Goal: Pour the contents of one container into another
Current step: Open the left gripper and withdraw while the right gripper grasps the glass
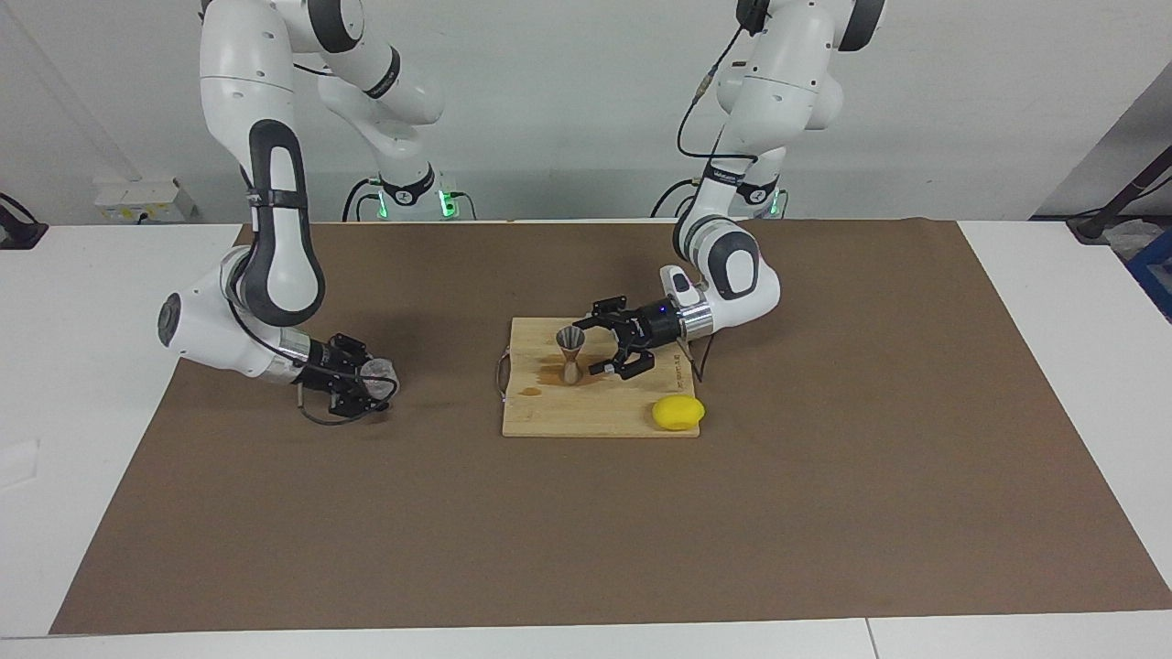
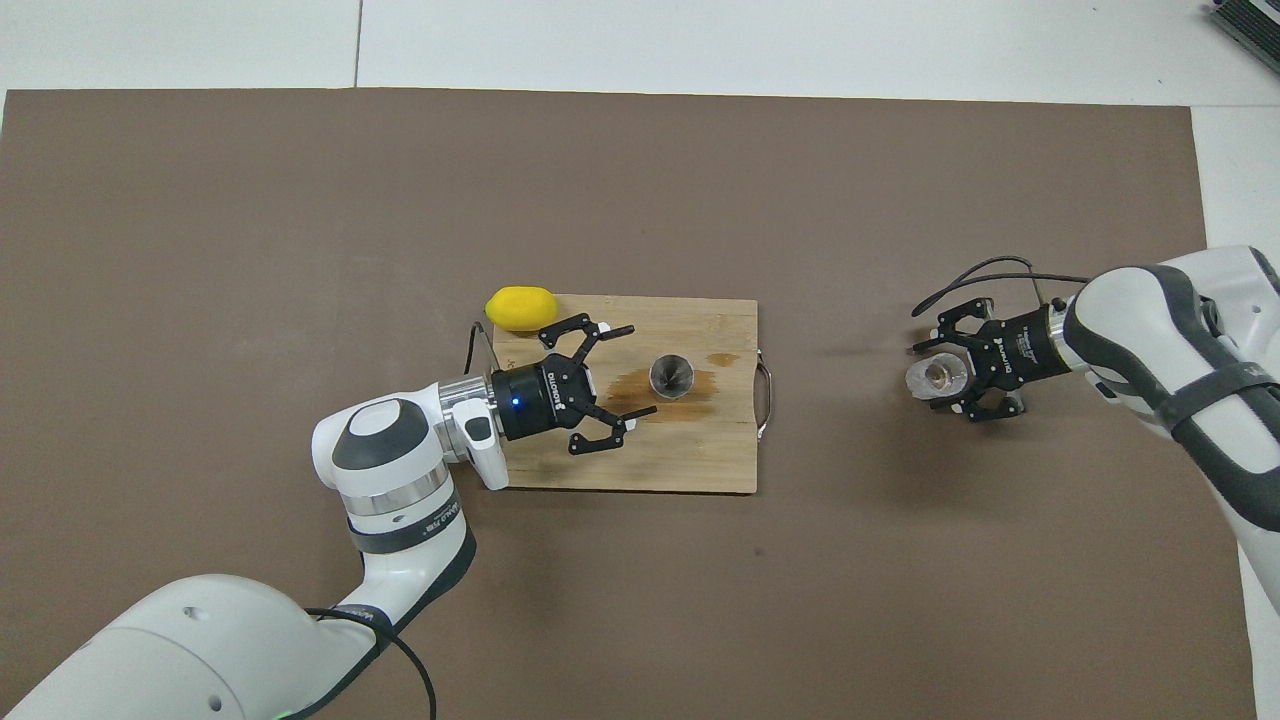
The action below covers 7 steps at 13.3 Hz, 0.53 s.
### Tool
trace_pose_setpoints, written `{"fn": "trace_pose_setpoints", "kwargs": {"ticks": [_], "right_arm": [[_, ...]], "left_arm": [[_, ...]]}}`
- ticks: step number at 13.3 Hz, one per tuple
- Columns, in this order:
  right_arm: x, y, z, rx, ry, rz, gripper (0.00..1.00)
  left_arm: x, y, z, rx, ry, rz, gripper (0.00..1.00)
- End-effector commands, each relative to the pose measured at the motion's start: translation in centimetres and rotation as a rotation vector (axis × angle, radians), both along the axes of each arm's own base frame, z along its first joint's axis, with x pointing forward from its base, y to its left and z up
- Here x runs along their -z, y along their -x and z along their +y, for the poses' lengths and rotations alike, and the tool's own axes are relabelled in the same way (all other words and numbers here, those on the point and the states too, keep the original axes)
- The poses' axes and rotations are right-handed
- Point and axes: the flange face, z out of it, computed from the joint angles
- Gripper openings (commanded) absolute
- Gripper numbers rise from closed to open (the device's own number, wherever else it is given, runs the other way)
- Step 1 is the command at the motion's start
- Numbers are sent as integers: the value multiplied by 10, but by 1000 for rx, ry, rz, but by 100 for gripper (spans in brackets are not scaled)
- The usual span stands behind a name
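One brown mat (image 1: 824, 476), white table (image 1: 1053, 366), white wall (image 1: 568, 110)

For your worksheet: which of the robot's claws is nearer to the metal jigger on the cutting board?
Left. The left claw hangs open just beside the metal jigger over the cutting board. The right claw is off the board, around the clear cup toward the right arm's end of the table.

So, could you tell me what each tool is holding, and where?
Left tool, open, holds nothing. Right tool brackets the clear cup's sides; grip cannot be told.
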Motion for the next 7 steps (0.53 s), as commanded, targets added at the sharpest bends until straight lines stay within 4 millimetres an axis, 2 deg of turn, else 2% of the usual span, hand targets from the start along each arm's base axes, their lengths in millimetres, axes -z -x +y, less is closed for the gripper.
{"fn": "trace_pose_setpoints", "kwargs": {"ticks": [1,3,5,6,7], "right_arm": [[-7,7,2,2,-32,-22,62],[-16,7,3,-1,-37,-24,40],[-35,6,7,-1,-35,-40,18],[-44,6,16,1,-31,-39,11],[-54,5,21,13,-25,-41,7]], "left_arm": [[-3,-1,29,36,1,-28,100],[-8,-10,55,64,-30,-55,100],[-13,-16,80,97,-70,-62,100],[-15,-19,91,117,-81,-68,100],[-14,-21,107,145,-102,-59,100]]}}
